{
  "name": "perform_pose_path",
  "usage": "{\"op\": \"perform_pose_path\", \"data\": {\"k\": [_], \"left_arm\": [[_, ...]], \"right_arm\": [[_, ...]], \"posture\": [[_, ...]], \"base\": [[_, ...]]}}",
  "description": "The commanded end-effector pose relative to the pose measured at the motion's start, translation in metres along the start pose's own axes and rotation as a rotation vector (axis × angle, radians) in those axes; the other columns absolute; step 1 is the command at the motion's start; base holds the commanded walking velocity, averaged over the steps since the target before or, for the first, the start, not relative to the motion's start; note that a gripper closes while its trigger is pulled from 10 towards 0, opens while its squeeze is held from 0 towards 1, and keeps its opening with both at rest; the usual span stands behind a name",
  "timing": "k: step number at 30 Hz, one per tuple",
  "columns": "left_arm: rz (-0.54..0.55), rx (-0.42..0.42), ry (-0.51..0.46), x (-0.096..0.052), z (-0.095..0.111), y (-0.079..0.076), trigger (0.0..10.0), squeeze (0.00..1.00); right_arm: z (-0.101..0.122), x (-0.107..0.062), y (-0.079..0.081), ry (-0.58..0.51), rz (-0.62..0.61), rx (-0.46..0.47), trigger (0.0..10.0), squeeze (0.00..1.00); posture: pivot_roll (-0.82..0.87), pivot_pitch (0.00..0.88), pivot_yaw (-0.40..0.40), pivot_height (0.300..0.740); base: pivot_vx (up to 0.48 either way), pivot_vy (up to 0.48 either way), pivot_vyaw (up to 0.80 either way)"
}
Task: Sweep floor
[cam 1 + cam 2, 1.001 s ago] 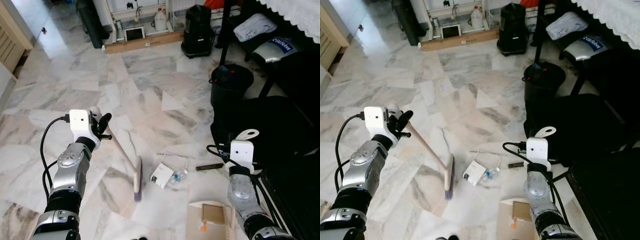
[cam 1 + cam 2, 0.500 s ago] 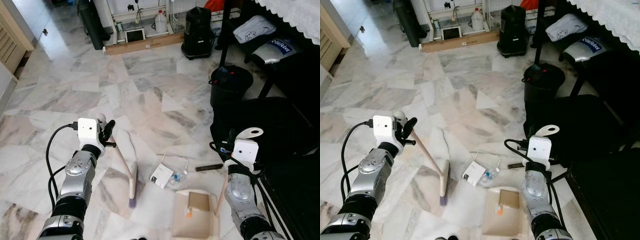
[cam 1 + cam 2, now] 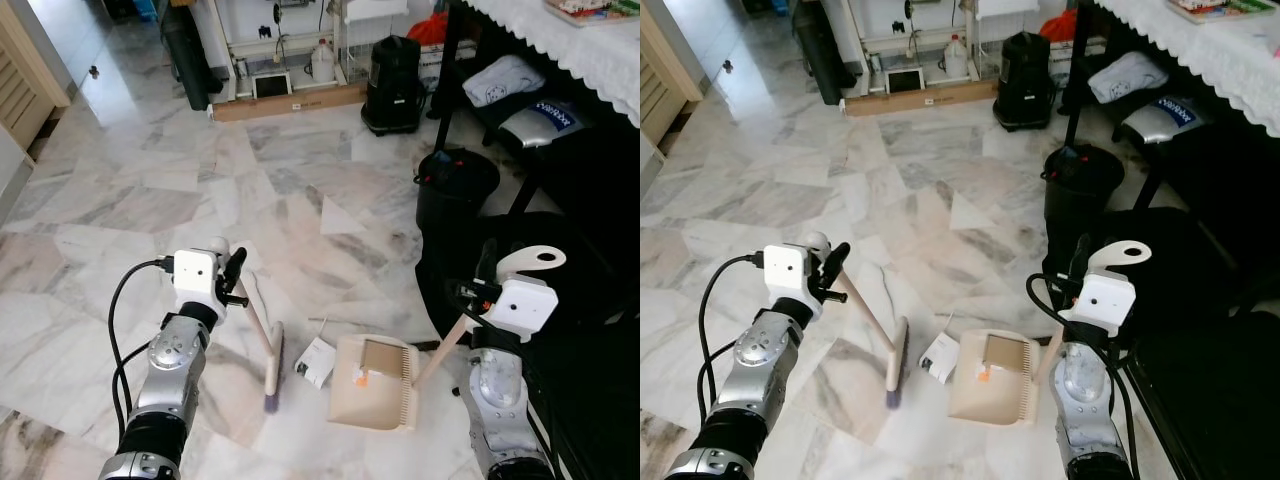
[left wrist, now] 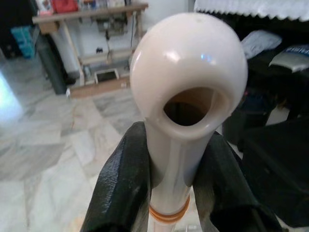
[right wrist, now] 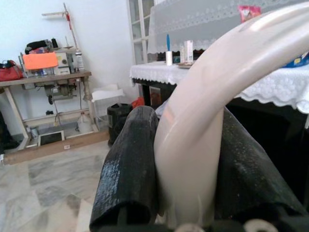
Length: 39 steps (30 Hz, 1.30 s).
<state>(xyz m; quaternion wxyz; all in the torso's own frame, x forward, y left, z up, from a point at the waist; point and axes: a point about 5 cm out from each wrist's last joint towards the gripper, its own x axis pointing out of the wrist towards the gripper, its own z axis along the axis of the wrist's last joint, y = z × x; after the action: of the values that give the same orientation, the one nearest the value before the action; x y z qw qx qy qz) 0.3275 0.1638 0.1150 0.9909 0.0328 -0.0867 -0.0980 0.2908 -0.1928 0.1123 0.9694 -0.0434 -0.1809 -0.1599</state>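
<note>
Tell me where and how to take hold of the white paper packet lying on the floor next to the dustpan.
Judging by its pose, grip the white paper packet by its free edge toward the broom head, coming straight down from above. It lies flat on the marble floor, so a side approach offers nothing to pinch, and the dustpan crowds its other side. Both pincers are occupied, so one tool must be set down first.

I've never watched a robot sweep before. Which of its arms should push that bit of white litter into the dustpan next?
Probably the left. The left gripper holds the broom, whose head rests on the floor just beside the white litter. The right gripper holds the dustpan, set on the litter's other side.
</note>
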Motion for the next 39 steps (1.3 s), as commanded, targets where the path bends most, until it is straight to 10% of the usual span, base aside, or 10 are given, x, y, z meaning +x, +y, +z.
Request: {"op": "perform_pose_path", "data": {"k": [1, 39], "left_arm": [[-0.011, 0.028, -0.077, 0.002, 0.013, -0.002, 10.0, 0.0], [0.051, 0.036, -0.099, 0.005, 0.018, 0.003, 10.0, 0.0]], "right_arm": [[0.013, 0.006, -0.006, -0.041, -0.02, 0.02, 10.0, 0.0], [0.027, 0.02, 0.001, 0.015, 0.034, 0.001, 10.0, 0.0]], "posture": [[-0.12, 0.0, 0.055, 0.74], [-0.1, 0.0, 0.014, 0.74]], "base": [[0.0, 0.0, 0.0], [0.0, 0.0, 0.37]]}}
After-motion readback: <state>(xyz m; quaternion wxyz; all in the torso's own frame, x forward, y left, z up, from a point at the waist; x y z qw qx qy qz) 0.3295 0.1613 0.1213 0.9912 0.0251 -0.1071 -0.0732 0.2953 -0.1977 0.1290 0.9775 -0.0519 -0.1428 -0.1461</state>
